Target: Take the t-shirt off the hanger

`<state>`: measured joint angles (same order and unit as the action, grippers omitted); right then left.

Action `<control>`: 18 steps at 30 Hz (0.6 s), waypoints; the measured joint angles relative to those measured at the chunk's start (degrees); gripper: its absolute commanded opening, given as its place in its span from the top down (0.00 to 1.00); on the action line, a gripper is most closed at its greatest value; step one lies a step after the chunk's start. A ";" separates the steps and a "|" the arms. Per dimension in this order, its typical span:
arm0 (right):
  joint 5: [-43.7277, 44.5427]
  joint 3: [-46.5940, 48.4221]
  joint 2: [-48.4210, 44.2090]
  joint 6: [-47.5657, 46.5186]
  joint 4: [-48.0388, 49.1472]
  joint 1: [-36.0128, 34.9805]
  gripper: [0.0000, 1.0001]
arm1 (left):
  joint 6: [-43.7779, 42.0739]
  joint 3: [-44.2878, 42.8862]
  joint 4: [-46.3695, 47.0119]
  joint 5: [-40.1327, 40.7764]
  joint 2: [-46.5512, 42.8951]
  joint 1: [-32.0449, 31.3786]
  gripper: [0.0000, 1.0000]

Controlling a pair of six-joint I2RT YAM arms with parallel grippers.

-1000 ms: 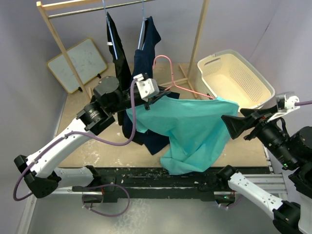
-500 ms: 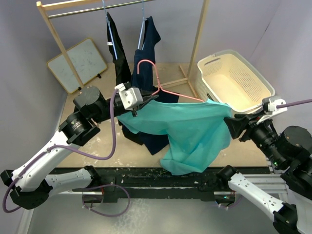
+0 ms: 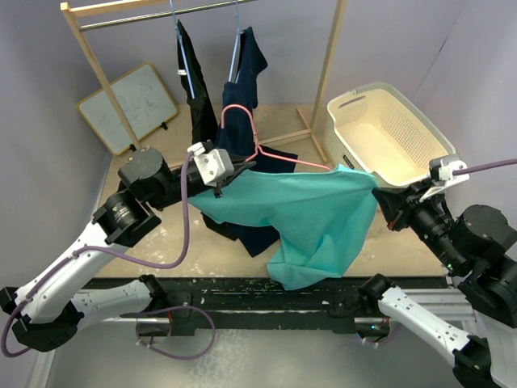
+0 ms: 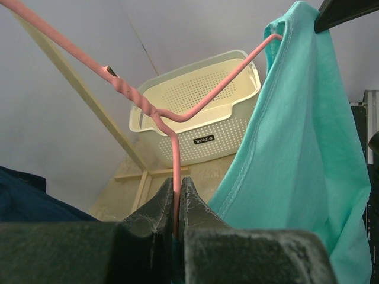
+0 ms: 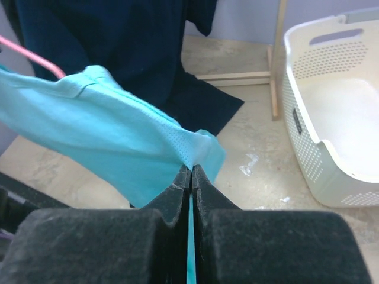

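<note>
Pulling is going on from both sides. On the left, the left gripper (image 3: 222,174) is squeezing the pink hanger (image 3: 257,145), with its fingers (image 4: 155,204) pinching so tight that only the thin wire is fitting between them. Since a second ago this arm is drawing back and over to the left, taking the hanger with it, so more bare pink wire is showing now.

In the middle, the green t-shirt (image 3: 307,218) is hanging in the air between the two arms and looking stretched flatter across the top. One end of the hanger is still poking into the cloth on the right side.

On the right, the right gripper (image 5: 190,171) is pinching the shirt's edge, closed all the way on the cloth. It is sitting near the white basket (image 5: 308,142).

I think the shirt is coming off, but it is not free yet
</note>
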<state>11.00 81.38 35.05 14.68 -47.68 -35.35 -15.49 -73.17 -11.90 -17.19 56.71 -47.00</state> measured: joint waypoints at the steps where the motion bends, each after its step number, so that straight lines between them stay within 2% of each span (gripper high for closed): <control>1: 0.96 0.00 0.02 0.37 -0.07 0.00 1.00 | -0.09 0.02 -0.20 0.20 -0.26 0.00 1.00; 12: 18.29 0.15 1.70 7.80 -5.20 -0.52 1.00 | -0.57 0.46 -2.21 4.02 -4.26 -0.09 1.00; 18: 22.10 0.17 1.62 11.63 -8.17 -0.94 1.00 | -0.81 0.81 -2.99 6.69 -6.36 -0.39 1.00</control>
<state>33.10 81.56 36.67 26.30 -55.86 -36.29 -16.29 -72.36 -14.90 -10.50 50.35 -47.40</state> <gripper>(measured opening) 0.004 0.042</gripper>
